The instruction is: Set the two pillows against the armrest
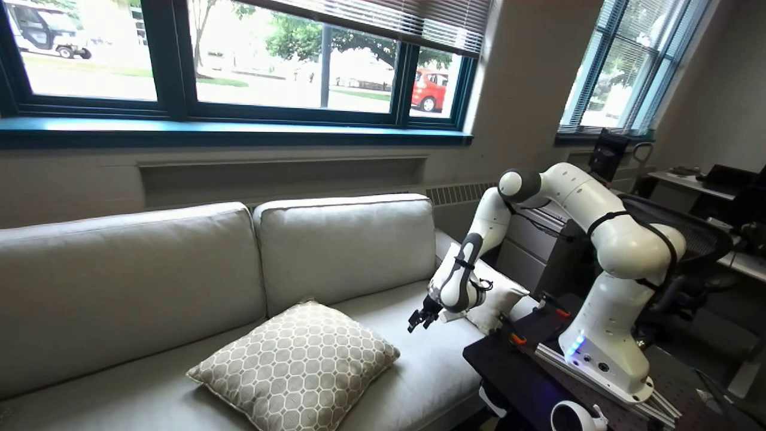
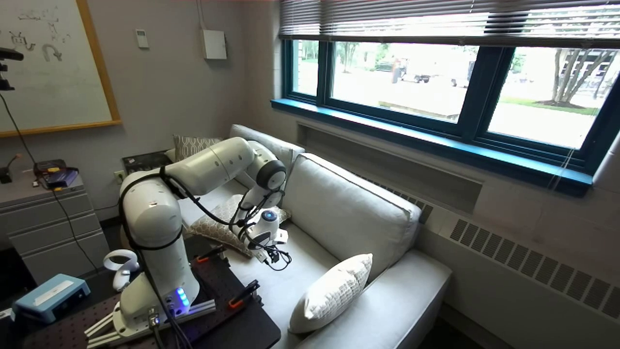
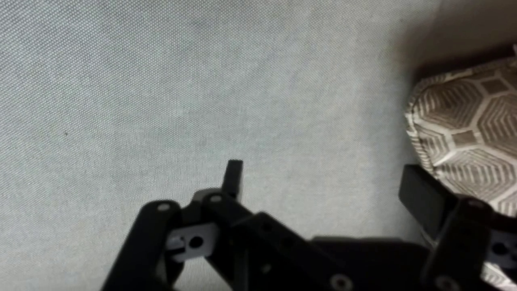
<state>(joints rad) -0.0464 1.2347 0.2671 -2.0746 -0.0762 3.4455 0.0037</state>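
The larger beige pillow with the lattice pattern (image 1: 299,365) lies nearly flat on the sofa seat. One of its corners (image 3: 468,133) shows at the right of the wrist view. Upright and tilted, the smaller cream-white pillow (image 2: 334,293) rests along the armrest (image 2: 404,300); in an exterior view the arm partly covers this white pillow (image 1: 499,299). My gripper (image 1: 422,323) hangs over the seat between both pillows, pointing down. In the wrist view the gripper (image 3: 325,182) is open, only seat fabric between its fingers. Its right finger overlaps the beige pillow's edge; contact cannot be told.
Tall back cushions (image 1: 347,245) line the rear of the sofa. A dark table (image 2: 242,325) carrying the arm base and orange-marked clamps (image 2: 244,293) borders the seat front. Another patterned cushion (image 2: 191,145) sits at the sofa's far end. Cables (image 2: 281,261) loop around the wrist.
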